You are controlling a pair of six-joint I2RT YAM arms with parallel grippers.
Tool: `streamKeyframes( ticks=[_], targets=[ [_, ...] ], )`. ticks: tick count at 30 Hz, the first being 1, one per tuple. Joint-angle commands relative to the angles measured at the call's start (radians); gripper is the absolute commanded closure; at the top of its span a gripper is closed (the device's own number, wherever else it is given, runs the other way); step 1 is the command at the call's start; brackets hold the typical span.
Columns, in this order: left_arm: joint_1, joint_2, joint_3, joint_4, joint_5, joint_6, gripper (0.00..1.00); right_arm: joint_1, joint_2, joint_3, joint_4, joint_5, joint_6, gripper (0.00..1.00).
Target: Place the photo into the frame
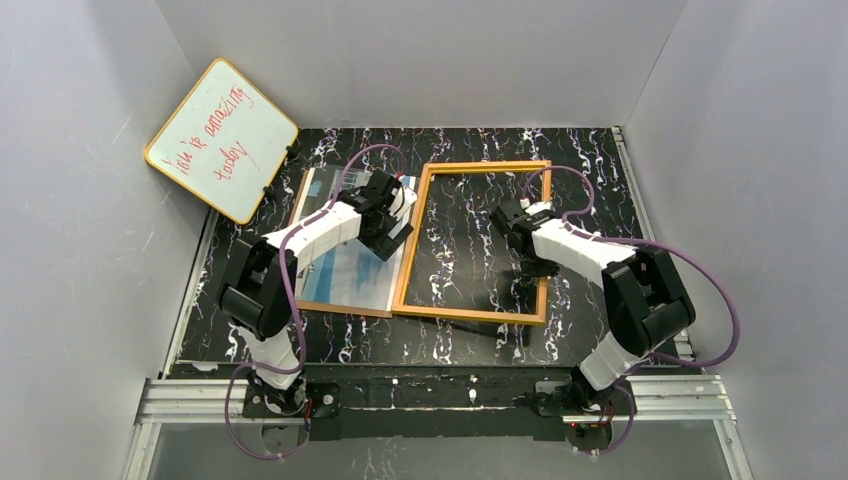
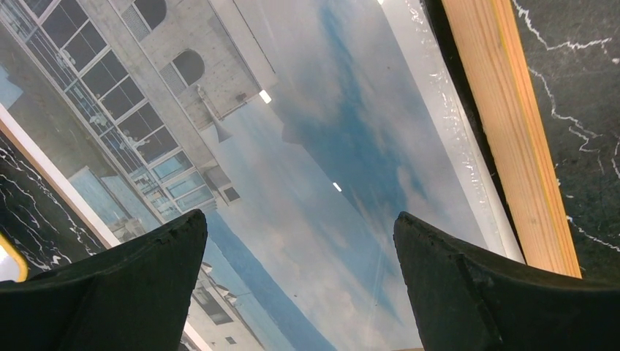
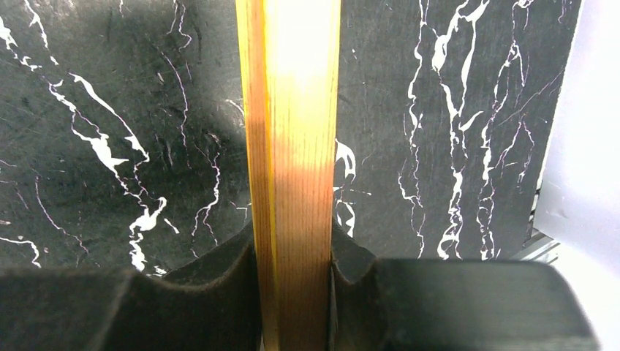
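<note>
Directly under left fingers [image 2: 110, 292]: photo [image 2: 329, 146]; right fingers [image 3: 212, 292] pinch frame [image 3: 296, 110].

- My left fingers [image 2: 146, 278] stand apart over the photo [image 2: 307, 146] with nothing between them; the frame [image 2: 512, 131] rail runs just beside one finger and blocks a sideways pass there
- My right fingers [image 3: 183, 300] are filled by the frame's right rail, with no gap on either side
- The whiteboard [image 1: 222, 138] leans in the far-left corner, crowding the room near the photo's far edge
- I see bare table [image 1: 460, 340] between the frame's near rail and the arm bases
- Grey walls [image 1: 420, 60] hem the table on three sides
</note>
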Motion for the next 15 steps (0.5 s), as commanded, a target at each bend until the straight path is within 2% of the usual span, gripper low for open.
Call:
streamKeyframes(
  ticks=[1, 4, 8, 15],
  targets=[
    [-0.006, -0.076, -0.034, -0.013, -0.026, 0.029, 0.02, -0.002, 0.005, 0.017, 0.018, 0.084, 0.049, 0.71],
    [-0.006, -0.075, -0.047, -0.011, -0.028, 0.031, 0.02, -0.003, 0.017, 0.006, 0.043, 0.066, 0.049, 0.67],
    [-0.01, -0.064, -0.06, 0.011, -0.064, 0.028, 0.02, -0.001, 0.004, -0.007, 0.079, 0.0, 0.019, 0.51],
    [-0.015, -0.029, -0.065, 0.036, -0.091, 0.036, 0.02, -0.002, -0.021, 0.009, 0.077, -0.007, 0.005, 0.48]
  ],
)
